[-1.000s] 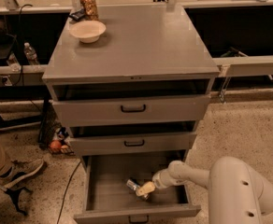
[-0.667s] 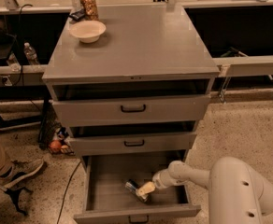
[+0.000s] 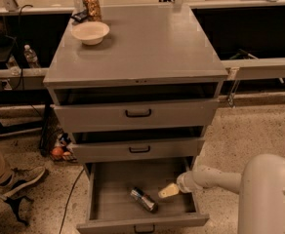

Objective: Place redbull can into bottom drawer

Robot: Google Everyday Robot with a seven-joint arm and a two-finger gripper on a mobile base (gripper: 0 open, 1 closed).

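The redbull can (image 3: 143, 199), slim, silver and blue, lies on its side on the floor of the bottom drawer (image 3: 142, 223), which is pulled out. My gripper (image 3: 168, 191) is inside the drawer just to the right of the can, apart from it and holding nothing. Its tan fingers are open. My white arm (image 3: 215, 177) reaches in from the right.
Two shallower drawers (image 3: 137, 113) above are slightly ajar. A tan bowl (image 3: 90, 32) and a brownish jar (image 3: 91, 6) stand on the cabinet top at the back left. A person's shoe (image 3: 15, 179) is on the floor at the left. My white body (image 3: 272, 194) is at the lower right.
The can was at the gripper's fingers before. Now it lies on the drawer floor and the gripper has drawn back a little to the right.
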